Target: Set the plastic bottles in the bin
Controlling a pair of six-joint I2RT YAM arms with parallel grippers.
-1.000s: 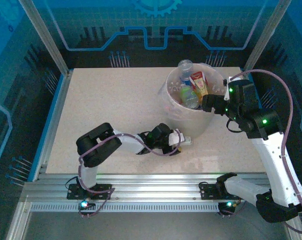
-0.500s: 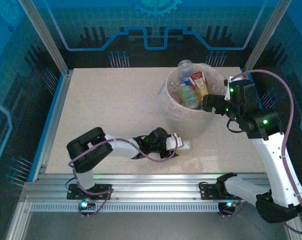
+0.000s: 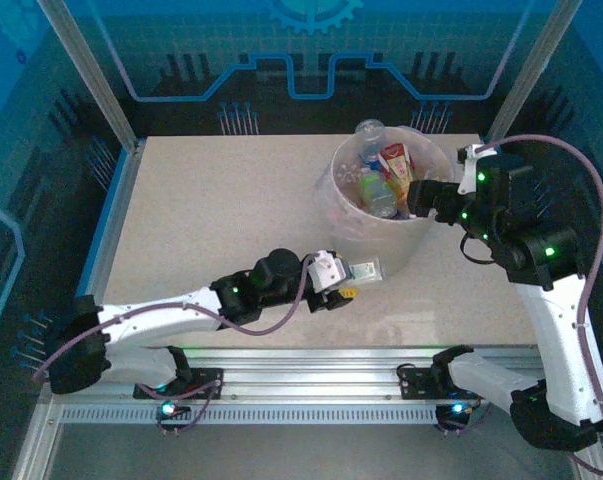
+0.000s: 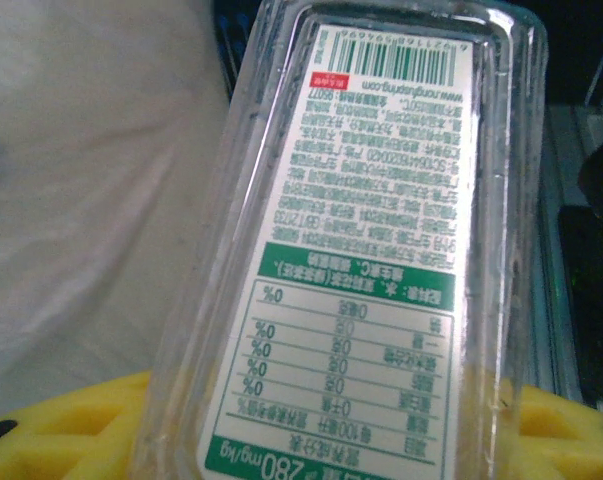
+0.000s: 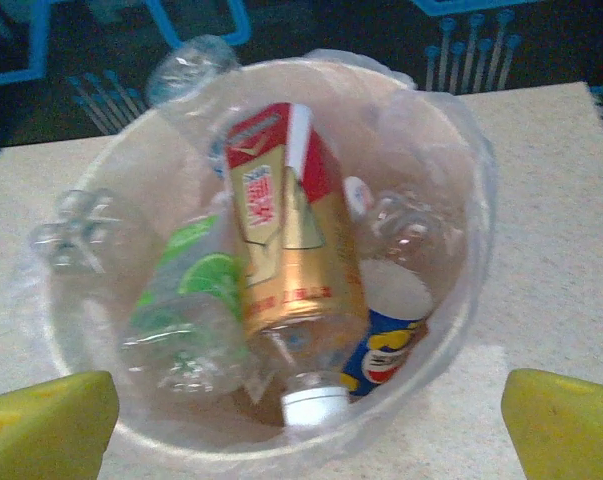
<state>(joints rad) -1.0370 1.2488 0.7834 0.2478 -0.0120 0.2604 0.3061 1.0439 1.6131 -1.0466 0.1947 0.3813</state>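
My left gripper [image 3: 343, 277] is shut on a clear plastic bottle [image 3: 365, 270] with a white and green label, holding it just in front of the bin's near wall. In the left wrist view the bottle [image 4: 371, 250] sits between the yellow fingers [image 4: 61, 430]. The bin [image 3: 381, 250] is a round translucent bucket with a bag liner. It holds several bottles, including a red and gold one [image 5: 281, 230] and a green-labelled one [image 5: 181, 310], and a blue can [image 5: 386, 345]. My right gripper [image 3: 423, 197] hangs open over the bin's right rim [image 5: 471, 250], with nothing between its fingers [image 5: 51, 420].
A crushed clear bottle [image 3: 369, 130] pokes over the bin's far rim. The speckled tabletop [image 3: 211, 210] lies to the left of the bin. Blue-lit walls and metal posts [image 3: 91, 80] enclose the table, and a rail [image 3: 311, 375] runs along its near edge.
My left arm has stretched out toward the bin and its gripper has closed on the bottle, carrying it up. My right gripper has risen slightly over the bin.
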